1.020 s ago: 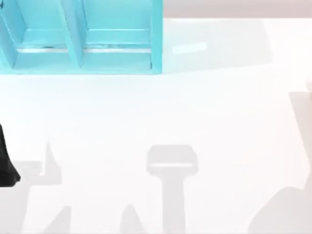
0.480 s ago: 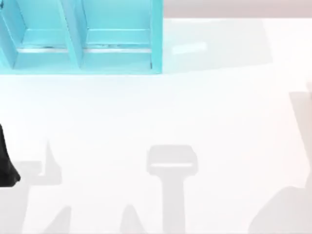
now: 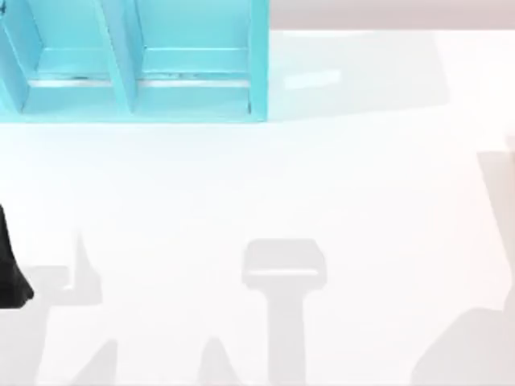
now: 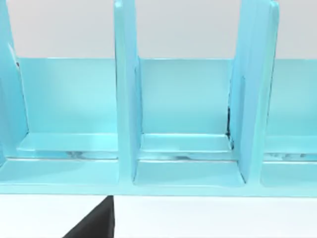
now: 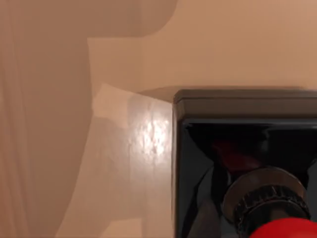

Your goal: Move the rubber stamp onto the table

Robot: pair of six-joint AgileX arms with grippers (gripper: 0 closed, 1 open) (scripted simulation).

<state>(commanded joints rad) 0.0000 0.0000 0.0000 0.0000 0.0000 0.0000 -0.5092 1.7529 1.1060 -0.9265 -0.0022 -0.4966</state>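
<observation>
Nothing is shifting between frames: the black-based, red-knobbed rubber stamp (image 5: 247, 168) is sitting upright directly beneath the right wrist camera on a tan-brown surface (image 3: 322, 177), far nearer that arm than the left, whose black hand (image 3: 10, 269), grip state untellable, is idling at the desk's left edge.

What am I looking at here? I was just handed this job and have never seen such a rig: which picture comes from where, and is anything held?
This is a simulated pair of AgileX arms with two-finger grippers at a white table. The top view looks down at a slant. It shows a turquoise shelf unit at the far left of the table, and a dark part of the left arm at the left edge. The left wrist view comes from that arm's own camera and faces the shelf's open compartments, where I see nothing stored. The right wrist view looks closely at the rubber stamp, a black block with a red knob. I cannot tell from these pictures whether it is gripped.
</observation>
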